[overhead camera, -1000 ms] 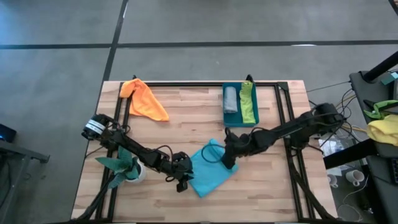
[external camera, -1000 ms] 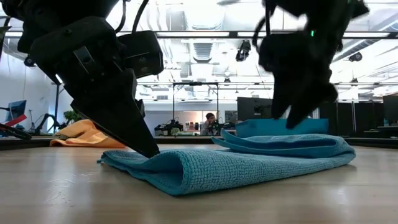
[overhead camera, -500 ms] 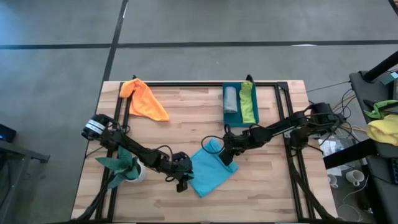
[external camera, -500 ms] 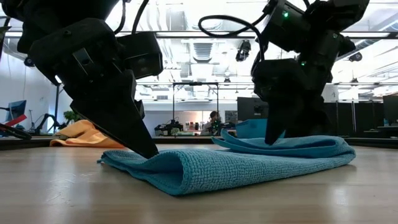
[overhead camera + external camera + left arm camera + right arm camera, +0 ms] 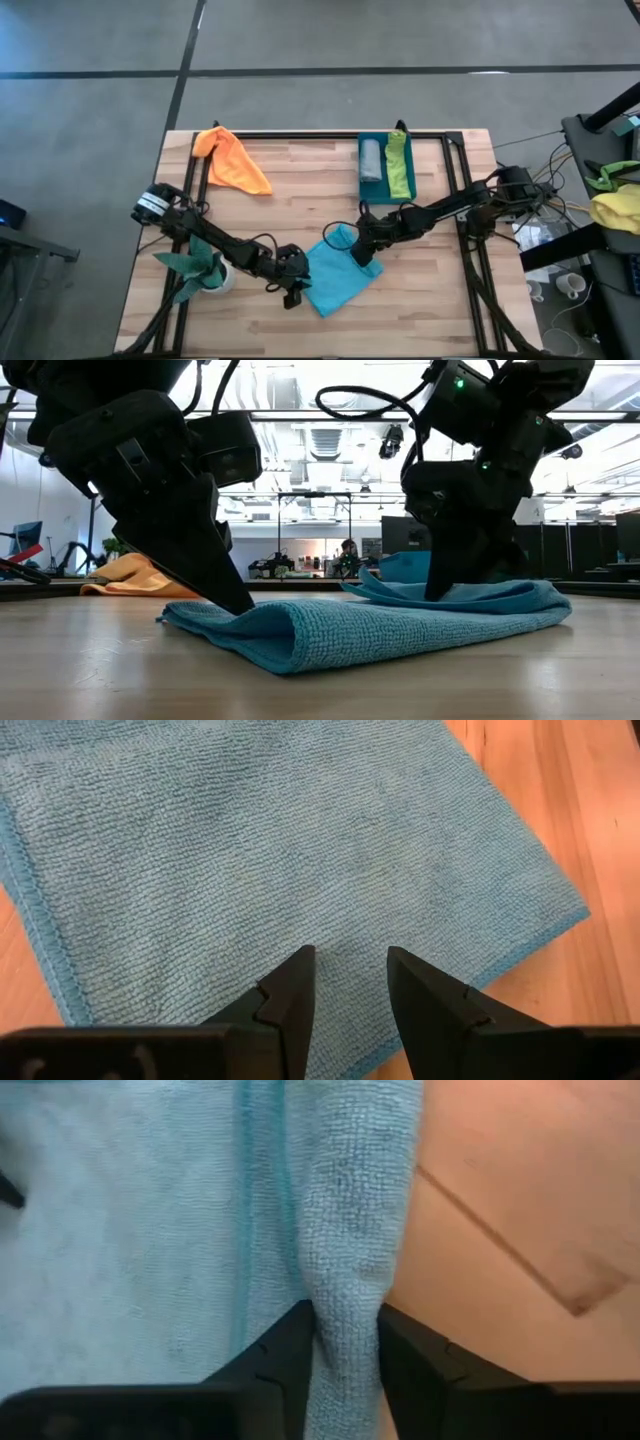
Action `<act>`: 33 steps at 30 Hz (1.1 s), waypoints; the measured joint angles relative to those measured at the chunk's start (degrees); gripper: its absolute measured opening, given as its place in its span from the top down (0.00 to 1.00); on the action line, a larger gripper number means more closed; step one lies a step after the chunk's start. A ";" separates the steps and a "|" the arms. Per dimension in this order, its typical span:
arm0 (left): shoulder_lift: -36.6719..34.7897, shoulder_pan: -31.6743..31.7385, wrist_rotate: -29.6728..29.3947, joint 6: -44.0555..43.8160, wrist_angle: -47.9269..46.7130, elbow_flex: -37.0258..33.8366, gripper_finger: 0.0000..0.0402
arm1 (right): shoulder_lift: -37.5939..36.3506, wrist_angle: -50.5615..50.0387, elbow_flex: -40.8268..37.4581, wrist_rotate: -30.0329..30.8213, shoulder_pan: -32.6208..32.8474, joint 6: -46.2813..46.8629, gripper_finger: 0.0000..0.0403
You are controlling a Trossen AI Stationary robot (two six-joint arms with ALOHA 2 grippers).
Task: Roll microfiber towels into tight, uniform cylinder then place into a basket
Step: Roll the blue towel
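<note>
The turquoise towel (image 5: 335,272) lies doubled over on the wooden table, its rounded fold (image 5: 290,640) toward the near edge. My left gripper (image 5: 345,960) stands on the towel's left part, its fingers a little apart. My right gripper (image 5: 345,1320) is closing on a ridge of cloth at the towel's far right side (image 5: 360,252). The teal basket (image 5: 362,190) at the far right holds a grey roll (image 5: 371,160) and a lime green roll (image 5: 400,165). An orange towel (image 5: 232,158) lies loose at the far left. My left gripper sets its two fingertips (image 5: 296,970) on the flat top layer of the towel near its left edge (image 5: 240,606), slanting down from the left. No cloth is gathered between the fingers. My right gripper is closing on a raised ridge of the towel (image 5: 350,1280) along its edge next to the bare wood, one finger on each side. The fingers slant down from the right. The towel stays on the table.
A green plant in a white pot (image 5: 200,272) stands by the left arm near the table's left edge. A black frame (image 5: 300,135) runs along the table's far and side edges. Bare wood (image 5: 300,190) lies between the orange towel and the basket.
My right gripper has come down from above the towel onto its far right side and drawn slightly toward the table's left. The towel lies where it was. My left gripper has kept still.
</note>
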 joint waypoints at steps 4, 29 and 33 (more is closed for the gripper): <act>0.00 0.11 -0.75 0.02 0.01 0.03 0.72 | 0.00 -5.01 2.97 3.41 1.79 -0.39 0.87; -3.46 0.66 -1.18 -1.20 -4.64 0.51 0.72 | 36.30 -63.51 55.71 15.72 9.13 -9.69 0.95; -3.65 0.72 -1.68 -1.08 -4.60 0.09 0.72 | 36.62 -63.64 58.22 14.88 9.28 -8.64 0.87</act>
